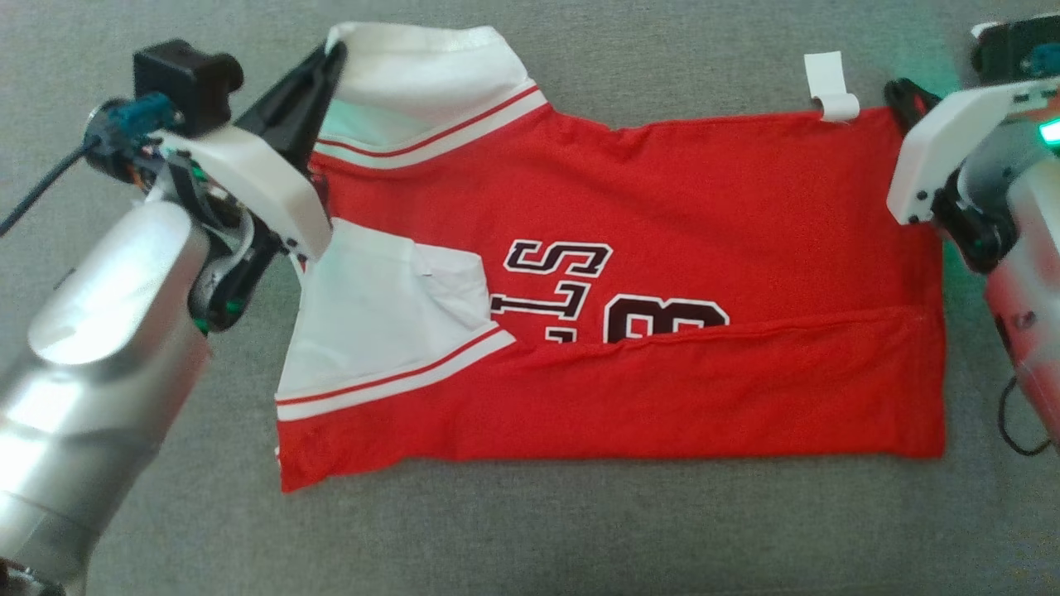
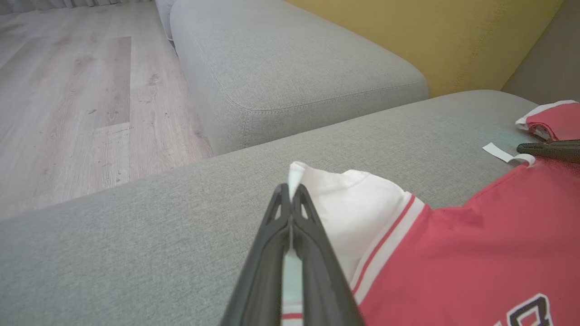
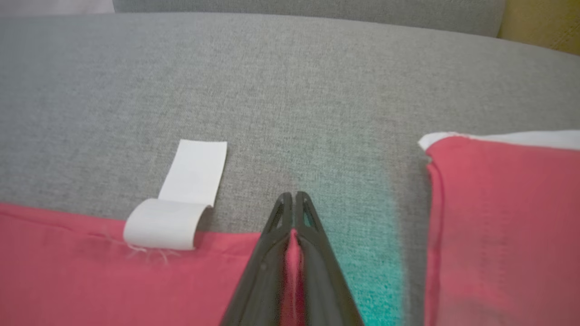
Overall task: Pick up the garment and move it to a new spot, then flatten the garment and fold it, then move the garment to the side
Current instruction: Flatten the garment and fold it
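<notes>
The garment is a red jersey with white sleeves and dark lettering, lying folded lengthwise on a grey sofa cushion. My left gripper is at its far left corner, shut on the edge of the white sleeve; in the left wrist view white cloth is pinched between the closed fingers of the left gripper. My right gripper is at the far right corner. In the right wrist view the right gripper is shut, with red hem between its fingers.
A white care tag sticks out from the far hem beside the right gripper. A separate red, white-edged fold of cloth lies just to the right of it. Another grey cushion, a yellow backrest and wooden floor lie beyond.
</notes>
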{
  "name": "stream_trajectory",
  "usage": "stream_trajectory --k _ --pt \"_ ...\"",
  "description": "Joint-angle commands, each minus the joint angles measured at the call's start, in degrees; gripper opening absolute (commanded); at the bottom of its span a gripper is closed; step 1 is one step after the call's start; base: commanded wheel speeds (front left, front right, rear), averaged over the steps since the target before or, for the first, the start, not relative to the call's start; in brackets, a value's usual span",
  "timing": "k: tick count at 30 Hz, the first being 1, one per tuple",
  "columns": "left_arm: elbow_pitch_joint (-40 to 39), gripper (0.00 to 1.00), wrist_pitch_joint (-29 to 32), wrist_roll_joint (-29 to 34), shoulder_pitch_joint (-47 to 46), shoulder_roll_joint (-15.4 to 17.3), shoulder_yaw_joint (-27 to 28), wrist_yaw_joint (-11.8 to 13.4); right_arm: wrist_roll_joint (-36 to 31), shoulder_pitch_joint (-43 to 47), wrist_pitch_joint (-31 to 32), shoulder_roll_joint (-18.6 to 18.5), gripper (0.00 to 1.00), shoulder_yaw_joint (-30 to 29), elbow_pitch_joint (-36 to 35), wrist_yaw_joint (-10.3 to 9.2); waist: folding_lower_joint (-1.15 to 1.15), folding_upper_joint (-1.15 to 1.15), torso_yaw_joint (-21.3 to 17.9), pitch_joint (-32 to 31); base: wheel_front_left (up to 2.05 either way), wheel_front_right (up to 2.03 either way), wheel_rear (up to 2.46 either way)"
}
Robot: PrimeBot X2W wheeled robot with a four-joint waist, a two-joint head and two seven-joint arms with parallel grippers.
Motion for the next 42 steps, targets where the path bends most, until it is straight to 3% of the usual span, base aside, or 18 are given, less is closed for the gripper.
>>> stream_trajectory --k 1,15,23,30,38,42 --pt "-0.79 0.00 -0.18 0.37 -3.09 2.80 2.39 0.53 1.01 -0.44 -0.65 0.10 0.00 0.38 -0.62 0.36 -0.01 0.00 -0.30 -0.03 0.00 0.00 0.00" --pt "9.14 0.00 -7.75 3.04 -13.31 2.67 5.98 2.48 7.90 -9.29 -10.45 1.79 0.00 0.03 -5.16 0.36 -0.01 0.00 -4.13 1.51 0.00 0.00 0.00" --pt "17.64 0.00 -12.52 4.47 -20.49 0.29 6.21 1.16 8.23 -14.04 -15.50 3.16 0.00 -0.08 -2.45 0.36 -0.01 0.00 -4.33 2.30 0.00 0.00 0.00" --pt "21.06 0.00 -14.02 4.42 -18.48 -1.46 3.35 -1.36 10.36 -10.96 -15.80 2.49 0.00 2.43 -1.26 0.36 -0.01 0.00 -3.18 0.07 0.00 0.00 0.00" --pt "16.44 0.00 -12.49 -0.56 -9.55 -0.24 -0.83 -2.50 15.83 -2.98 -12.82 -1.60 0.00 7.05 -4.11 0.36 -0.01 0.00 -1.68 -4.89 0.00 0.00 0.00" --pt "8.61 0.00 -7.82 -5.20 -4.73 3.94 -5.06 -2.54 18.77 1.26 -10.16 -4.35 0.00 9.61 -6.62 0.36 -0.01 0.00 -0.75 -7.52 0.00 0.00 0.00"
